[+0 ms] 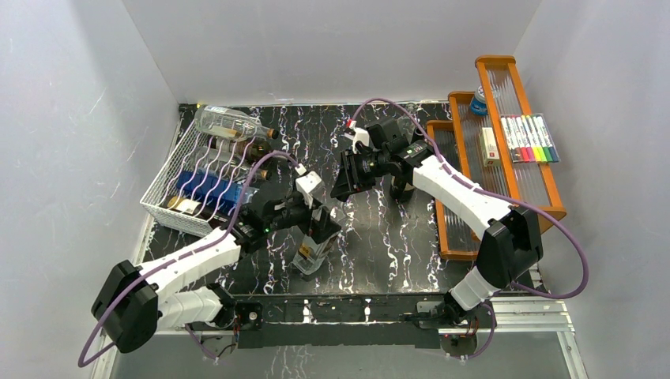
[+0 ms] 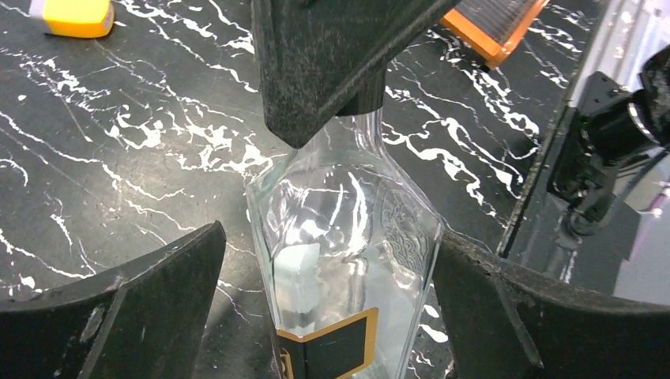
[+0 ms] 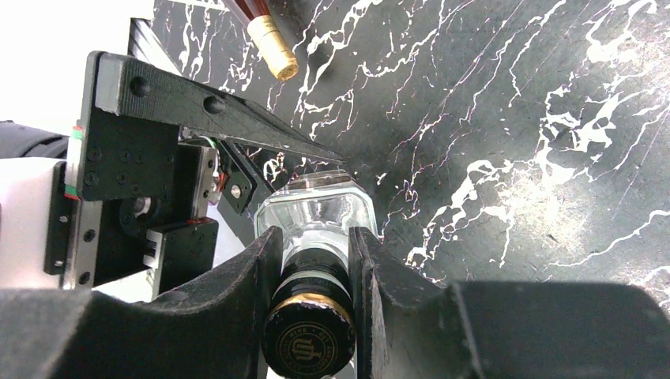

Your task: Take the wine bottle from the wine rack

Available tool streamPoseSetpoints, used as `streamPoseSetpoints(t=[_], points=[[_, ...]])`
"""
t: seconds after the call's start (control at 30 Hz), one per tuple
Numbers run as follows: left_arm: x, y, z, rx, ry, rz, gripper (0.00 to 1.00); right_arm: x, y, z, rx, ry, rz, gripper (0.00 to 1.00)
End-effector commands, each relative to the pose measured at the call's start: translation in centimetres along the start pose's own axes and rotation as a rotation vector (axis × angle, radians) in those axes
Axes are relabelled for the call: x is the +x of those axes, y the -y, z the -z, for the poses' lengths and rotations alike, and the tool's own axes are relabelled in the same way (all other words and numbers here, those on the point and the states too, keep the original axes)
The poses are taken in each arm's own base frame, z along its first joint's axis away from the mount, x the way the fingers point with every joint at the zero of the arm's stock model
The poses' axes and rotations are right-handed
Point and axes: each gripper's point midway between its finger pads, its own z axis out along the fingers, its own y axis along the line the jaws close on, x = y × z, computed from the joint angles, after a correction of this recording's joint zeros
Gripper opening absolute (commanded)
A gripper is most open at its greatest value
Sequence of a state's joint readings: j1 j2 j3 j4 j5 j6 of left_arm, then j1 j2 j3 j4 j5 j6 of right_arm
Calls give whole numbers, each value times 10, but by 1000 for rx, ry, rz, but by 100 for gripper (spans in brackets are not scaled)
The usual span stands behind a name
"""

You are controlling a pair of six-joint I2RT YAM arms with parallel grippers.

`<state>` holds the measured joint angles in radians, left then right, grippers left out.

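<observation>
1. Closest to the right wrist lens is the black, gold-ringed cap (image 3: 308,343) of the wine bottle (image 3: 314,209). The right gripper (image 3: 314,257) pinches the neck just below it, one finger pressed to each side.
2. Left gripper (image 2: 330,237) is spread wide, its fingers (image 2: 150,300) straddling the clear glass body. A gap shows on one side. The other finger sits right at the glass edge, and contact there cannot be judged.
3. Seen from above, the bottle is out of the wine rack (image 1: 170,185) and over the middle of the table (image 1: 395,237), tilted with its neck toward the right arm. Whether its base rests on the marble cannot be told.
4. Rack sits in the rear left corner against the wall, with other bottles (image 1: 229,124) lying in it, some necks poking past its open edge toward the centre.
5. Orange shelf (image 1: 452,237) lines the right side, and bare marble runs between it and the bottle.
6. Along the near edge, the rail (image 1: 355,312) carrying both arm bases lies near the bottle's base.
</observation>
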<state>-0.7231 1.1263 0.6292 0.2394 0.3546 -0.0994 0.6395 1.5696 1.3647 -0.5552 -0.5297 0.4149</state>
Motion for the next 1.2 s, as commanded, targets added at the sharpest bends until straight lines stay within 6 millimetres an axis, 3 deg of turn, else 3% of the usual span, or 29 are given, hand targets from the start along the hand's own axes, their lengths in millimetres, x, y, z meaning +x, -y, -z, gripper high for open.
streamPoseSetpoints(t=[0.0,0.1,0.13,0.23,0.5,0.63,0.93,1.03,1.17], points=[[4,-17,-2,-161,26,4,98,-17,-18,21,-8,72,63,0],[10,-24,-9,-193,14,28,96,-20,-21,24,-11,80,64,0],[11,-26,-11,-204,9,29,90,-20,-22,25,-12,84,66,0],[9,-37,-12,-257,4,15,59,-22,-24,29,-8,92,70,0],[-18,-34,-13,-237,67,-75,23,-22,-23,35,10,118,118,0],[-25,-31,-14,-219,94,-86,0,-19,-10,31,53,116,135,14],[-28,-27,-15,-197,111,-85,0,-21,10,17,103,145,127,71],[-28,-26,-16,-191,109,-89,0,-27,10,12,90,178,98,82],[-28,-27,-16,-195,111,-87,0,-32,14,4,86,216,46,88]])
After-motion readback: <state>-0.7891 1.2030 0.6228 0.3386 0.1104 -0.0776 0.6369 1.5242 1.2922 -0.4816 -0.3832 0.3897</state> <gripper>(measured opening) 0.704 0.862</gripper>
